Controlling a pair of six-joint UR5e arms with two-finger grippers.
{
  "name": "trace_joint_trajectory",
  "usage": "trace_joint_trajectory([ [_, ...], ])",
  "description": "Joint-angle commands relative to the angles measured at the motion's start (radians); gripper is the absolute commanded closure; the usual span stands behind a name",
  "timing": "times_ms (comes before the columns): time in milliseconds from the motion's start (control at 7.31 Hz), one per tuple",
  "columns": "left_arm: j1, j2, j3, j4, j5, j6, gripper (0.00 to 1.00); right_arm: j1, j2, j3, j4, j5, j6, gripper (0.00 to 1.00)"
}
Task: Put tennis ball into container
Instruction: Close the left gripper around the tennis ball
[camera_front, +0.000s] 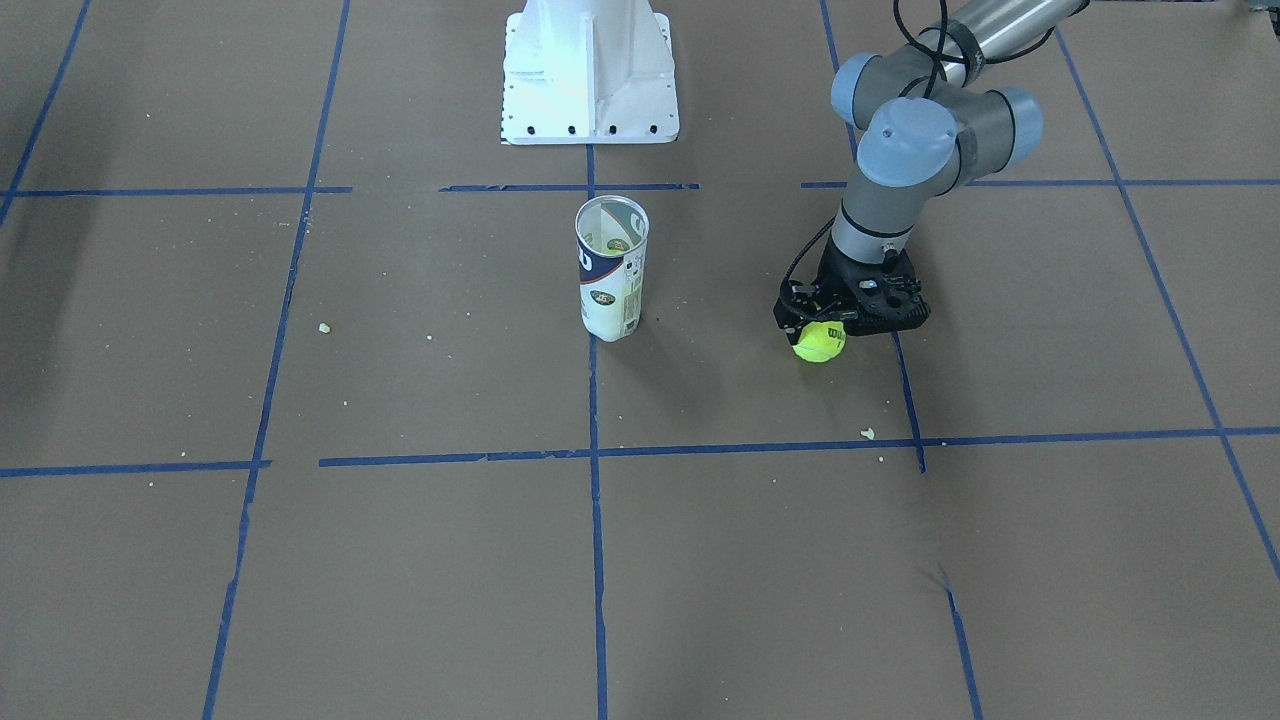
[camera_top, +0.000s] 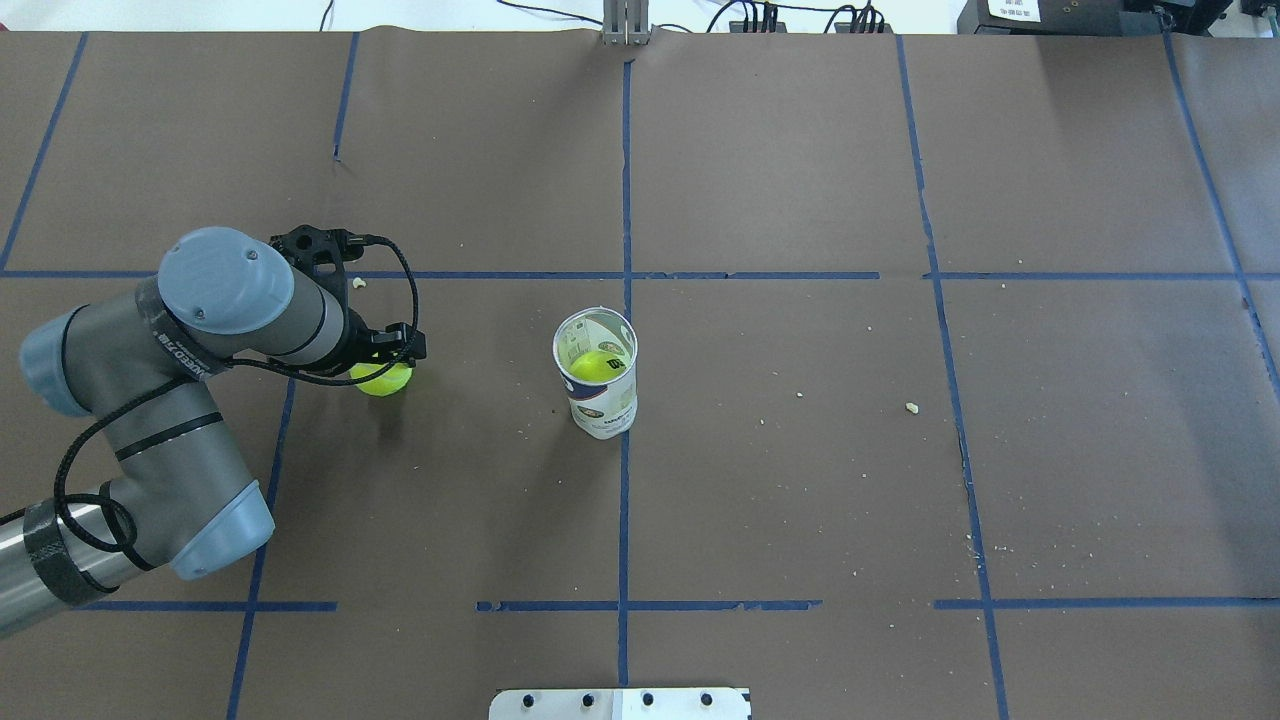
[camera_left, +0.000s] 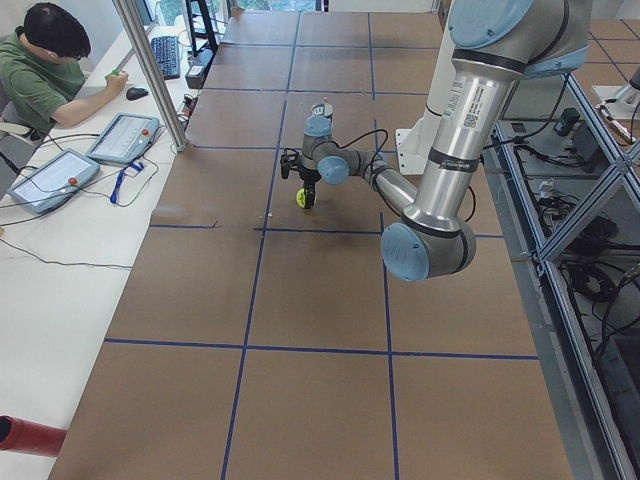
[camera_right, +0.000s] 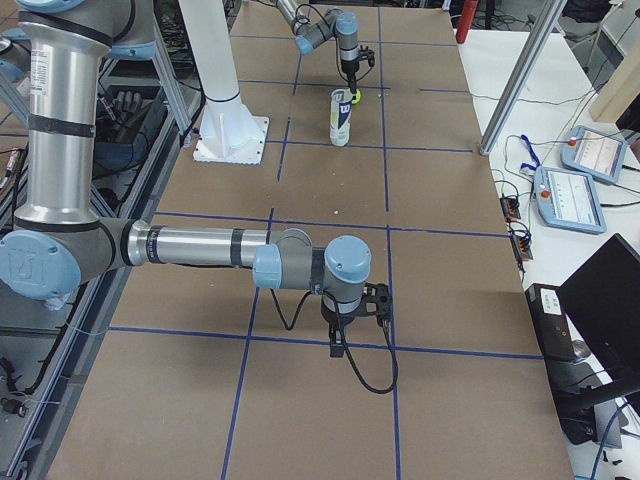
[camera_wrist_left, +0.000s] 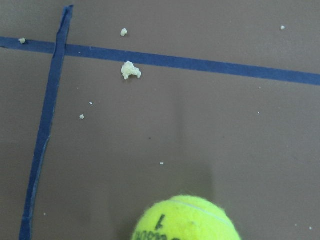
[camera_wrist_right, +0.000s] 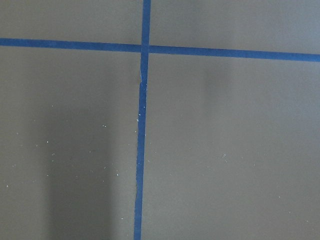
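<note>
Tennis ball (camera_front: 819, 341) under left jaws (half-hidden).

Place: a robotics lab (a working test cell, not a home or a shop).
Robots: two industrial arms, the left arm (camera_top: 165, 450) and the right arm (camera_right: 200, 245), reach over one table by a white metal base (camera_front: 590, 70).
Table: a wide table (camera_top: 800, 480) covered in brown paper and marked into squares with blue tape (camera_top: 624, 520).
Operator's desk: a person (camera_left: 55, 75) sits at a white side desk (camera_left: 60, 280) with control tablets (camera_left: 122, 137), a keyboard (camera_left: 166, 55) and a mouse (camera_left: 137, 93).
Frame: a metal post (camera_left: 150, 75) stands at the table's edge.
Wiring: cables (camera_top: 770, 15) run along the far edge.
On the grid: a tennis ball (camera_front: 820, 342) and a tall can (camera_front: 612, 270).
</note>
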Motion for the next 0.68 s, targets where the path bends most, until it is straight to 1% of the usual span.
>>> trace_joint_trajectory([
  [0, 0.0, -0.012, 0.006, -0.001, -0.001, -0.003, 0.0, 0.0, 0.001, 0.0, 0.0, 0.0, 0.0, 0.0],
  [274, 0.001, -0.02, 0.008, -0.006, -0.001, -0.008, 0.0, 0.0, 0.001, 0.0, 0.0, 0.0, 0.0, 0.0],
  [547, 0.002, -0.02, 0.032, -0.042, -0.001, -0.008, 0.0, 0.0, -0.001, 0.0, 0.0, 0.0, 0.0, 0.0],
])
